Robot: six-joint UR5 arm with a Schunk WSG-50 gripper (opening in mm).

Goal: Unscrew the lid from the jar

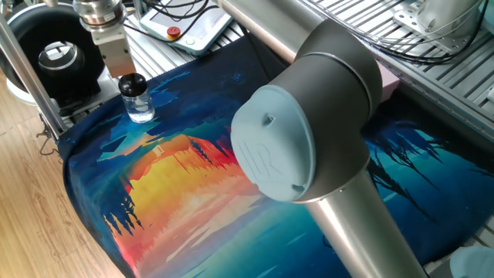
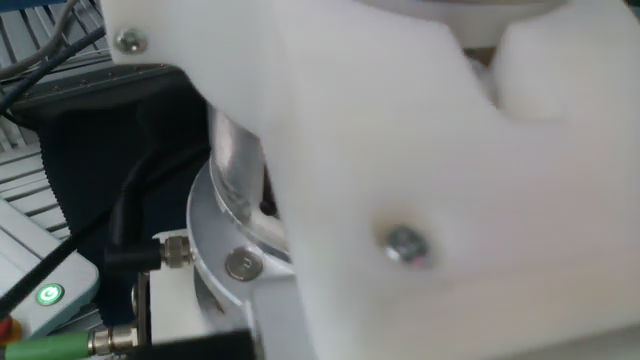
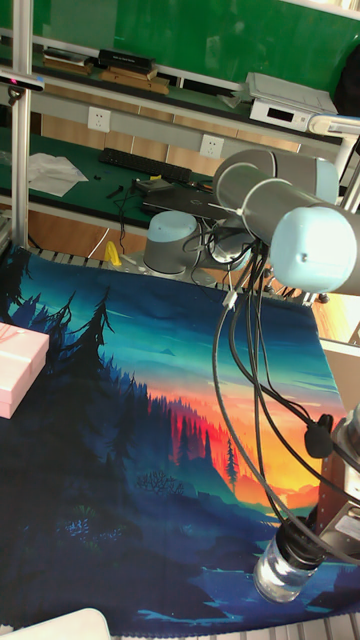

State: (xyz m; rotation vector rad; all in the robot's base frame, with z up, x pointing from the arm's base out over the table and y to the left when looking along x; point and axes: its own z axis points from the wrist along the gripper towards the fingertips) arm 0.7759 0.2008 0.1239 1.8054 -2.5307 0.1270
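Your lid (image 1: 132, 83) sits on the jar (image 1: 139, 110), so unscrewing remains; whether the gripper (image 1: 117, 66) just above grips, you cannot tell.

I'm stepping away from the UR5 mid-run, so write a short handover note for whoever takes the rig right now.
Gripper: just above and behind the lid; whether it holds the lid, and whether its jaws are open or shut, cannot be told.
Jar: upright on the painted mat, near the mat's edge beside the black ring-shaped device.
Lid: on the jar's neck; whether it has been loosened cannot be seen.
Done: cannot be told, not even whether the lid is gripped yet.
Left: unscrew the lid, lift it off.
The other fixed view is blocked by the arm.
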